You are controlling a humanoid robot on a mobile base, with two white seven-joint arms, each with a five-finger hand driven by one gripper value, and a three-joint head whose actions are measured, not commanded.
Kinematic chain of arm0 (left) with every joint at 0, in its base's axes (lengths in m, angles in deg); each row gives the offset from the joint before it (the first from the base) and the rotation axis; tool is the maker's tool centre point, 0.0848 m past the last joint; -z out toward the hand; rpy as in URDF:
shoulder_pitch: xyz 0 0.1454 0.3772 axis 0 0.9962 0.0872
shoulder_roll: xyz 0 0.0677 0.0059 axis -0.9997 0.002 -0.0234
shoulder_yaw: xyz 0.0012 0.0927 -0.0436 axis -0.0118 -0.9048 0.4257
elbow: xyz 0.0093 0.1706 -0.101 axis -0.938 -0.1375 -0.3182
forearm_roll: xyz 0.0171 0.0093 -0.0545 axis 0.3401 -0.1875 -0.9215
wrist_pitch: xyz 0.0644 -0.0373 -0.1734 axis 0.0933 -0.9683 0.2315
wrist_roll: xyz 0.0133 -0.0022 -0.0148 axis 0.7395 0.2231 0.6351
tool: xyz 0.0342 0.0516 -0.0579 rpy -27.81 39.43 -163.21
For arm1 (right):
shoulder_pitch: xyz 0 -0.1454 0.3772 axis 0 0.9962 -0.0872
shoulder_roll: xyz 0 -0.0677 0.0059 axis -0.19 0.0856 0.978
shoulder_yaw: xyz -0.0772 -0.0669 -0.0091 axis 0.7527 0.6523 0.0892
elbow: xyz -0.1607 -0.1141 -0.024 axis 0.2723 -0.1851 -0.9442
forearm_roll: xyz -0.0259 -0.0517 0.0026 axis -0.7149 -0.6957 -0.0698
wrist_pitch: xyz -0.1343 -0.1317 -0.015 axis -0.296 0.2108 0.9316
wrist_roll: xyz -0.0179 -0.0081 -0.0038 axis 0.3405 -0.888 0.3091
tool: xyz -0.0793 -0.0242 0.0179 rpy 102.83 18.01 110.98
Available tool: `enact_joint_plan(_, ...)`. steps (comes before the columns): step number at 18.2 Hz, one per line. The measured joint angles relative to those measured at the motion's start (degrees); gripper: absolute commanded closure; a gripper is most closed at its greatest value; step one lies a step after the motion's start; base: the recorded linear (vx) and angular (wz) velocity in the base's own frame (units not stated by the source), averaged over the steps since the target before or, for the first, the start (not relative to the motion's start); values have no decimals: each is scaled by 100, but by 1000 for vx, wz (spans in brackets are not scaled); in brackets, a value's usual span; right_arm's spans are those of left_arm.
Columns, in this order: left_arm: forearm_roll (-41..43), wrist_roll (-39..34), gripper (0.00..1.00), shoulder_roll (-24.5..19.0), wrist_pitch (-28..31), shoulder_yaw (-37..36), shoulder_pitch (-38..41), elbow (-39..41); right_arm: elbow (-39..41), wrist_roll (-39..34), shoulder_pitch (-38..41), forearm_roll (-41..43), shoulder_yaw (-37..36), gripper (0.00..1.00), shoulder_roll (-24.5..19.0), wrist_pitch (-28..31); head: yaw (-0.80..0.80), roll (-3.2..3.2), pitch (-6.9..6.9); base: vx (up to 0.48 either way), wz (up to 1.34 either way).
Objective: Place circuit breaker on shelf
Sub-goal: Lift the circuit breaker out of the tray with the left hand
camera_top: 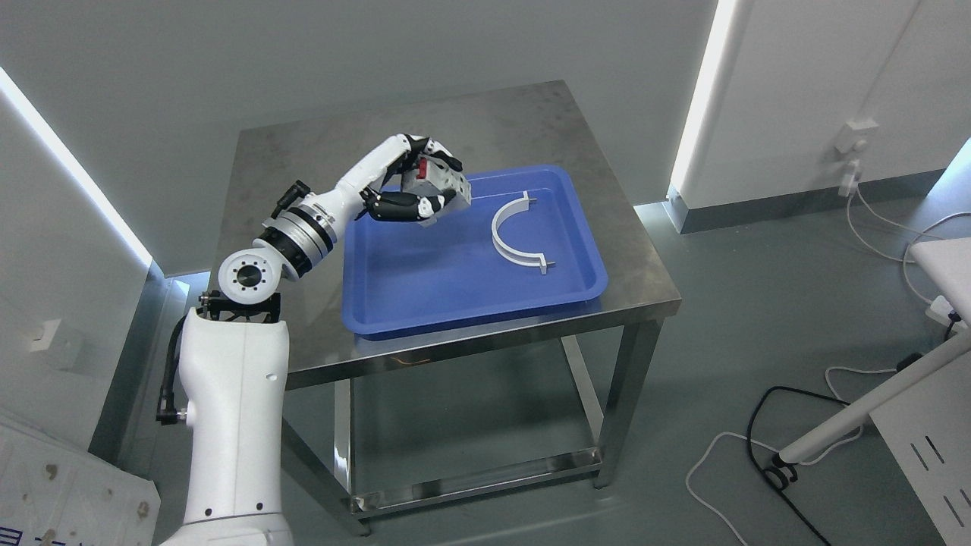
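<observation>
Left hand [416,186], black and white with jointed fingers [406,205], wrapped around a grey circuit breaker [442,184] with a small red part showing on its upper side. Upper fingers curled over the top of the breaker, lower fingers and thumb pressed beneath and along its near face. Breaker held at the far left corner of a blue plastic tray [455,303]; raised off the tray floor.

Behind the hand, a white forearm running down and to the left to a silver-ringed wrist joint, then a round elbow joint, then a broad white upper arm rising from the bottom left of the picture. Right arm not seen anywhere in the head view.

Inside the tray, to the right of the hand and apart from it, a white semicircular clamp bracket [510,236], lying flat, open side facing right, with a small tab at each end.

Tray set on a square stainless steel table [485,121], closer to the near edge than the far one. Under the tabletop, four steel legs and a low steel frame close to the floor.

Around the table, a grey-green floor. At the right, black and white cables [758,440] looping across the floor, beside the corner of a white desk [944,262] and a slanted white leg. Pale walls behind, with bright vertical light strips at left and right.
</observation>
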Motion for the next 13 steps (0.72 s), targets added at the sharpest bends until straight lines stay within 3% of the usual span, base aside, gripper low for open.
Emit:
enact_joint_plan(5, -936, -1495, 88, 22, 38, 554, 322, 477, 0, -5, -2, 0, 0, 0, 0, 0, 0, 0, 0, -6, 10)
enact_joint_plan(13, -1624, -1961, 88, 40, 19, 1013, 1318, 1320, 0, -7, 0, 2, 0, 0, 0, 0, 0, 0, 0, -144, 4)
